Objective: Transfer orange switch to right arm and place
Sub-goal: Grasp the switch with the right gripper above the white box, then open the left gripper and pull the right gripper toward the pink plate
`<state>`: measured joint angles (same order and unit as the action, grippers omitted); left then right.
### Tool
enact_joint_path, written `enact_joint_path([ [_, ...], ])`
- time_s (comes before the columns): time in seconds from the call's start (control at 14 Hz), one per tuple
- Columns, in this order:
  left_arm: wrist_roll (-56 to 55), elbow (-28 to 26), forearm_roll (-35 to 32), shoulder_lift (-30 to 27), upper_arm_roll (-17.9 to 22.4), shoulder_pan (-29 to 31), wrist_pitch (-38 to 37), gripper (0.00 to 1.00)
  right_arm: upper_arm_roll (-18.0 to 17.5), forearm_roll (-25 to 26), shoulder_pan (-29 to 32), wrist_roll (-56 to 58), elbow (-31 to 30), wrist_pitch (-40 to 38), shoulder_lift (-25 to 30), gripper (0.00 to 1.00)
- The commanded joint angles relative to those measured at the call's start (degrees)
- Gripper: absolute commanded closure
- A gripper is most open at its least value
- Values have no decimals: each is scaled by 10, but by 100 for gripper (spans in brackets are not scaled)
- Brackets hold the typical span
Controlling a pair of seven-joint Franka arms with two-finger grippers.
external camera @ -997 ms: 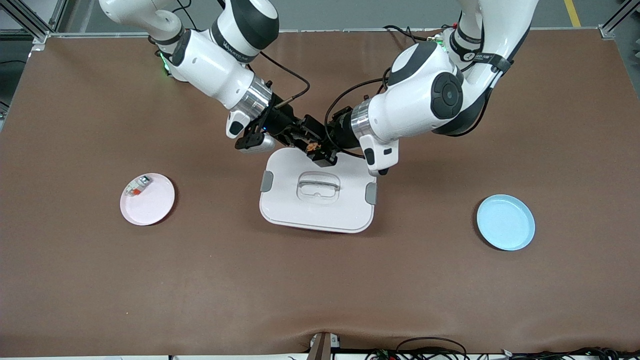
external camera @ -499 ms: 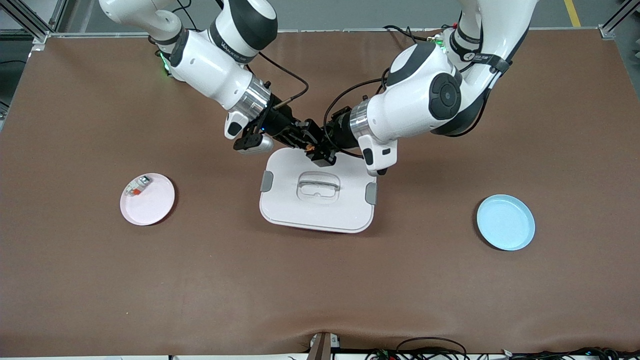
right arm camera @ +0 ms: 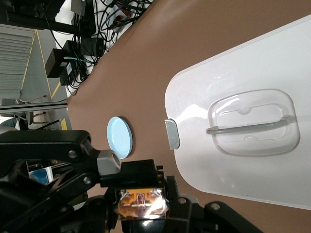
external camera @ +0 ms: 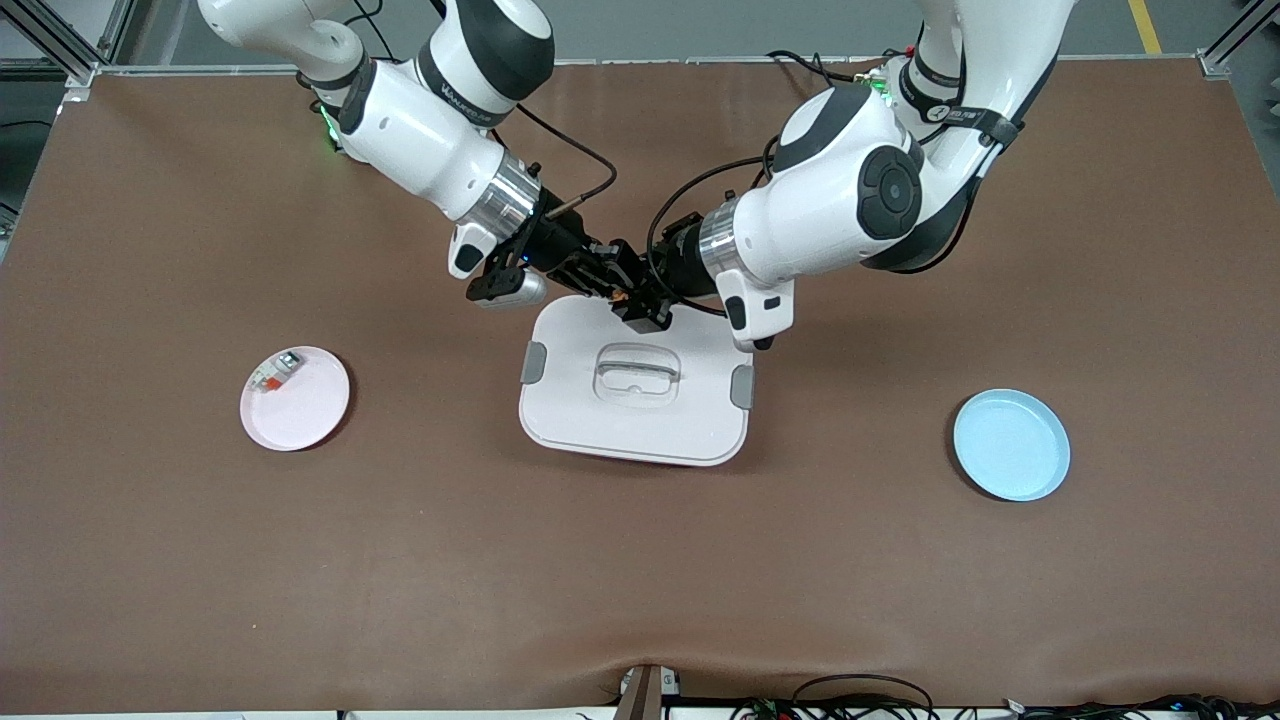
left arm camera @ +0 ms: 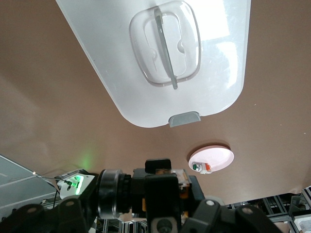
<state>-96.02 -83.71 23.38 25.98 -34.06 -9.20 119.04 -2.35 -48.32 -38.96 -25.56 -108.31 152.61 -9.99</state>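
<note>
Right gripper point(external camera: 608, 283) newly clamped on orange switch point(external camera: 622, 295), left gripper point(external camera: 640, 305) gripping it too, over lid point(external camera: 640, 420)

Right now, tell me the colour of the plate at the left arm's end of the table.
Pink. The plate shows best in the front view.

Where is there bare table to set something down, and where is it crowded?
Bare: between pink plate and white lid, between lid and blue plate, and nearer the camera. Crowded: above the lid's edge, where left gripper and right gripper clamp the orange switch.
</note>
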Motion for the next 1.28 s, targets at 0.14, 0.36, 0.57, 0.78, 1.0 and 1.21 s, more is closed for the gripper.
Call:
enact_joint_path([
  [0.14,6,14,2,-15,1,5,-2,0,2,-11,0,-3,6,-18,-1,100],
  [0.36,24,18,-41,-38,2,29,-9,0,5,-11,16,-3,12,-62,5,100],
  [0.57,57,17,-116,-60,1,57,-15,0,6,9,58,0,35,-157,13,100],
  [0.78,122,17,-156,-80,3,89,-34,0,6,122,114,4,92,-300,14,100],
  [1.0,221,17,-199,-104,2,134,-86,0,6,197,165,88,150,-430,12,100],
  [1.21,329,16,-200,-127,3,197,-129,0,6,248,221,228,165,-508,17,100],
])
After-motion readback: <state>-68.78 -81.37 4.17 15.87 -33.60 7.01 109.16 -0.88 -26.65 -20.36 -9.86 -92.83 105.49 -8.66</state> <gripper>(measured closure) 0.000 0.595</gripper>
